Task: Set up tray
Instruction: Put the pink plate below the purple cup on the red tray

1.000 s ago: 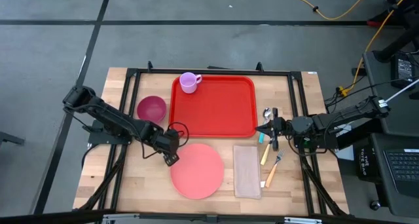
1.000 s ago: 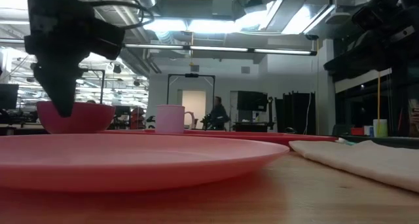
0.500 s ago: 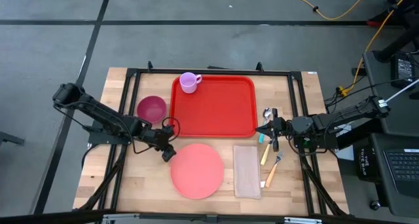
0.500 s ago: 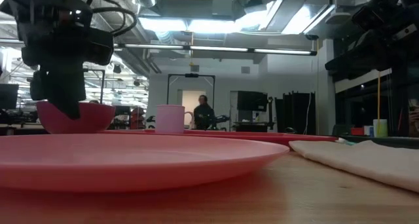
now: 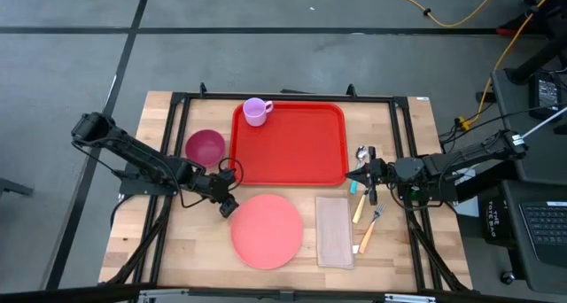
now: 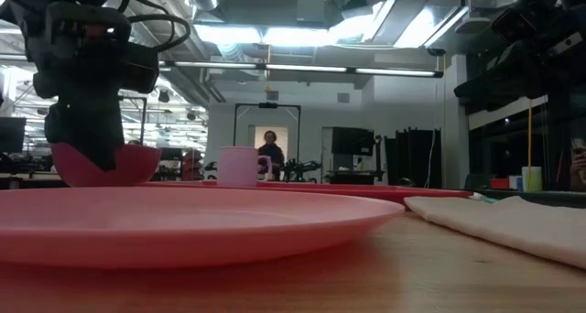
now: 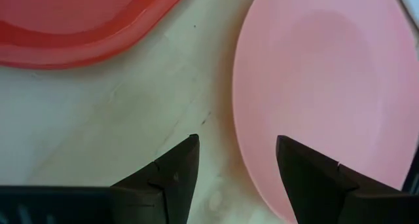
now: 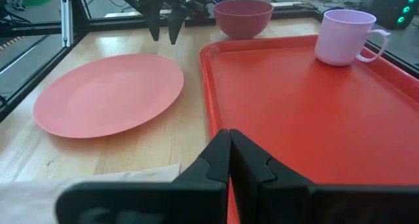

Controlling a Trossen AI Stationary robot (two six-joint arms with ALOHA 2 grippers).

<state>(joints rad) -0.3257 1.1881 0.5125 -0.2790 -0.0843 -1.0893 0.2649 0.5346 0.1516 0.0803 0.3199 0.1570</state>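
The red tray (image 5: pixel 288 143) lies at the table's far middle, with a pale pink mug (image 5: pixel 257 111) standing in its far left corner. A salmon-pink plate (image 5: pixel 267 230) lies flat on the wood near the tray. My left gripper (image 5: pixel 229 207) is open at the plate's far left rim. In the left wrist view (image 7: pixel 236 165) one finger stands over the plate (image 7: pixel 327 86) and the other over bare wood. My right gripper (image 5: pixel 363 174) is shut beside the tray's right rim; in its wrist view (image 8: pixel 229 145) it points across the tray (image 8: pixel 294 106).
A maroon bowl (image 5: pixel 205 147) stands left of the tray. A beige napkin (image 5: pixel 334 231) lies right of the plate. A spoon (image 5: pixel 362 152) and two orange-handled pieces of cutlery (image 5: pixel 363 221) lie under and near my right gripper. A person (image 6: pixel 268 153) shows far behind.
My left gripper has drawn back a little from over the plate's rim toward the table's far left, and its arm has swung leftward. It has kept still for the last half second. The plate has stayed where it was.
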